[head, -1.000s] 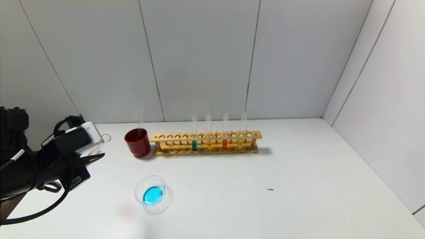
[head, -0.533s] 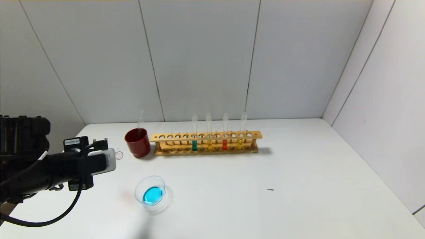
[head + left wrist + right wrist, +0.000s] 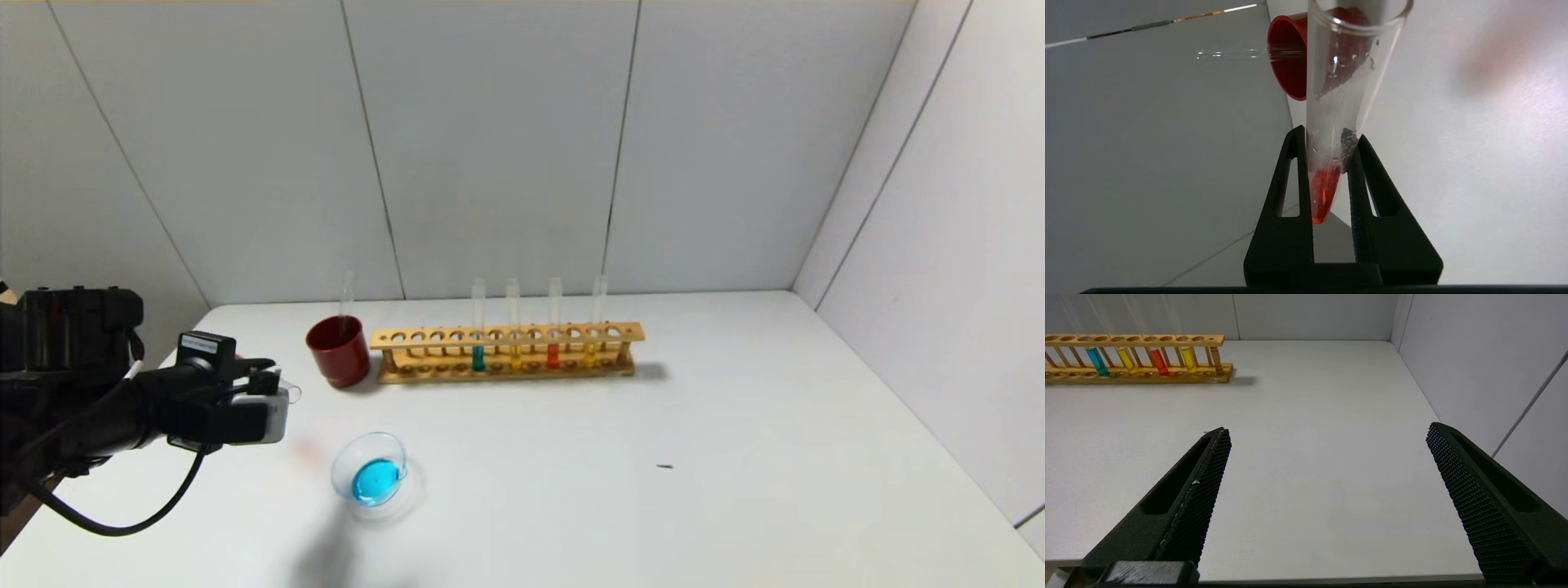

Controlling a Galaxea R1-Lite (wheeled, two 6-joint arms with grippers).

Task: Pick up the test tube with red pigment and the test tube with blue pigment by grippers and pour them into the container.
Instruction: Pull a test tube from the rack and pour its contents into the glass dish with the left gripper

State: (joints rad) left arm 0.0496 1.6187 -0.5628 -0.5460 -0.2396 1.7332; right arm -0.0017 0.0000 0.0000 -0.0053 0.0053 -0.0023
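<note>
Beside the container (image 3: 371, 474), left tool (image 3: 282, 390) clamps red-pigment tube (image 3: 1337, 122)

The left arm (image 3: 90, 425) is matte black with a loose black cable (image 3: 122, 523) looping beneath it. Its left gripper (image 3: 273, 384) carries a silver-grey block (image 3: 273, 416) and a small white label (image 3: 196, 344) on top. Seen close, its fingers (image 3: 1286, 196) are black plastic with long slots cut through them. The right gripper (image 3: 1327, 473) has two tapering black fingers (image 3: 1202, 490) (inner faces covered in fine gridded texture), each slotted too.
</note>
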